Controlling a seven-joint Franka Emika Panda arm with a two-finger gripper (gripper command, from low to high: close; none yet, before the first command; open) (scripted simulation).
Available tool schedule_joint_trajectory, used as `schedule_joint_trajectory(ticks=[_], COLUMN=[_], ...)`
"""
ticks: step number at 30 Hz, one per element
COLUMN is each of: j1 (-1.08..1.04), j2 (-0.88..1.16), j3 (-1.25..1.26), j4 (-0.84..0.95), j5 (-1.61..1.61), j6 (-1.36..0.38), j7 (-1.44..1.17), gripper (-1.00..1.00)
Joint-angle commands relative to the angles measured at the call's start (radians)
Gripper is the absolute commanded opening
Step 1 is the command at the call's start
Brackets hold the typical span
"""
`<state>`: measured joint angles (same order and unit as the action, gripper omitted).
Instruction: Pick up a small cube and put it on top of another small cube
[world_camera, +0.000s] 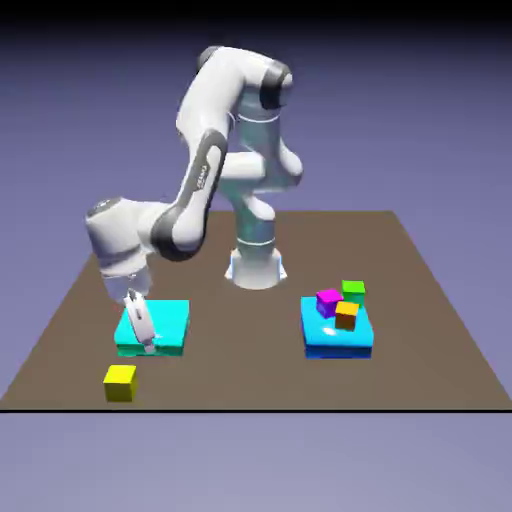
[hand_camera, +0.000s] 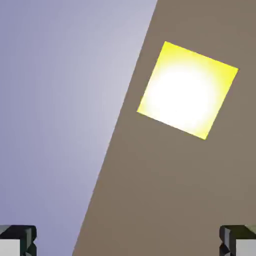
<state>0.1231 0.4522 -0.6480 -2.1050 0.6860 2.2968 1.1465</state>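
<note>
Yellow cube (world_camera: 120, 382) on table; end effector (world_camera: 147, 344) spread wide, empty, angled down above it.

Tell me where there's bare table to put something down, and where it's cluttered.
Bare brown table lies between the cyan slab and the blue slab, and along the near edge right of the yellow cube. The blue slab is crowded with a magenta cube, a green cube and an orange cube. The pincer hangs over the yellow cube.

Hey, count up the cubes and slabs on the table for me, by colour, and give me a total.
Yellow cube: 1
Orange cube: 1
Magenta cube: 1
Green cube: 1
Cyan slab: 1
Blue slab: 1
Total: 6 things, 4 cubes and 2 slabs.
</note>
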Motion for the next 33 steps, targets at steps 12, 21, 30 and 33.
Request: schedule_joint_trajectory(ticks=[12, 21, 30, 33], j1=[-0.012, 0.056, 0.146, 0.176], j2=[0.371, 0.162, -0.164, -0.273], j3=[-0.077, -0.067, 0.256, 0.363], j4=[0.195, 0.107, -0.131, -0.21], j5=[0.276, 0.083, -0.218, -0.319], j6=[-0.109, -0.185, -0.17, -0.165], j7=[0.052, 0.01, -0.296, -0.398], gripper=[0.0, -1.0, -1.0, -1.0])
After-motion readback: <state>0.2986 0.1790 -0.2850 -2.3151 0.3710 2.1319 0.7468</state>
